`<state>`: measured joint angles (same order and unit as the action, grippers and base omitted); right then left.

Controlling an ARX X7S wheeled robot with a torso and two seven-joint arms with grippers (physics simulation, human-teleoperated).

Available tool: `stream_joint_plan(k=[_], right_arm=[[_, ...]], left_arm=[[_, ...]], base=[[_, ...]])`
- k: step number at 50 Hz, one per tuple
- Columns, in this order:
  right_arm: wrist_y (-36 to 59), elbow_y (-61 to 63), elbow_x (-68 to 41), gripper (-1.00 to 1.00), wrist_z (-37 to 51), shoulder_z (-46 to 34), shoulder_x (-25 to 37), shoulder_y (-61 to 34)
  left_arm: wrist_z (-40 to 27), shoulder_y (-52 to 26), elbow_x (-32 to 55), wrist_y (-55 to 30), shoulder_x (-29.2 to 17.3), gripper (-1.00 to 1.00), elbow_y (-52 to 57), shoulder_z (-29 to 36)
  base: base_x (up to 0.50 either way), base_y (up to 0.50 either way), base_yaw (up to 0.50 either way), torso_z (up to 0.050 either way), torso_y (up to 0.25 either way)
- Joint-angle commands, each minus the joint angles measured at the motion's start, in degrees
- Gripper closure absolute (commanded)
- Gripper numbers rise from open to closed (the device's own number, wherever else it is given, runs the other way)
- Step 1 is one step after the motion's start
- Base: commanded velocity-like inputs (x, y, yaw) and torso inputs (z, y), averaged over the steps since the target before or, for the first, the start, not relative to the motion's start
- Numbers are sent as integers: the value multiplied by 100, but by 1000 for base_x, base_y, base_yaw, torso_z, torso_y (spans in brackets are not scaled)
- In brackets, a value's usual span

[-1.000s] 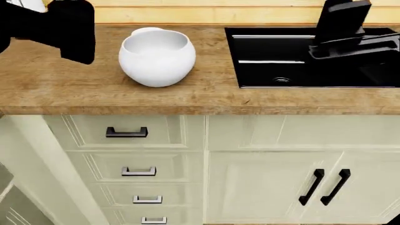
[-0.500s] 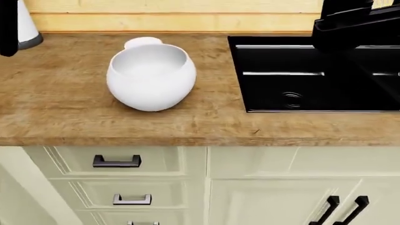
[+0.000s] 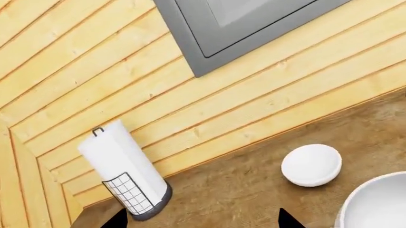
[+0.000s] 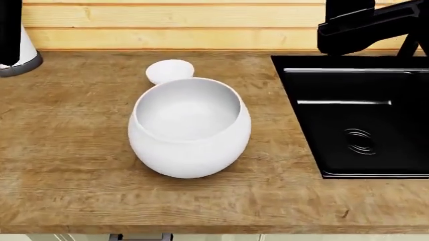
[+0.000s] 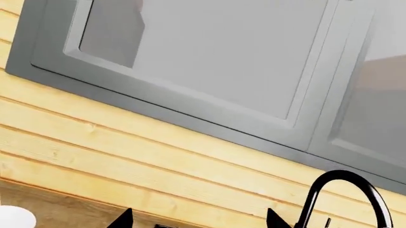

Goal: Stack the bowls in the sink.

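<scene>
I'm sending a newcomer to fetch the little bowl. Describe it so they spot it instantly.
Start at the black sink set into the wooden counter, then look toward the big deep white bowl standing beside it. Just behind that, nearer the plank wall, sits the small white bowl. It is far smaller and shallower than its neighbour, and unlike the paper towel roll it is low and round.

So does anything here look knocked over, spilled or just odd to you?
Nothing stands out. The large bowl sits upright on the wooden counter, the small bowl just behind it, both empty and unbroken. The sink is empty and dry, and the paper towel holder stands upright by the wall.
</scene>
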<state>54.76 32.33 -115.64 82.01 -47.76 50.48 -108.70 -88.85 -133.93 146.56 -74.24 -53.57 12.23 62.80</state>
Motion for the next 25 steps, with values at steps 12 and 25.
stream_joint_plan(k=[12, 25], right_arm=[[-108, -60, 49, -100, -73, -35, 64, 81], [-283, -62, -68, -100, -23, -18, 181, 193]], left_arm=[[120, 71, 19, -23, 329, -100, -177, -100], [155, 98, 16, -7, 326, -100, -166, -151]], base=[[500, 81, 0, 0, 1], [500, -164, 0, 0, 2]])
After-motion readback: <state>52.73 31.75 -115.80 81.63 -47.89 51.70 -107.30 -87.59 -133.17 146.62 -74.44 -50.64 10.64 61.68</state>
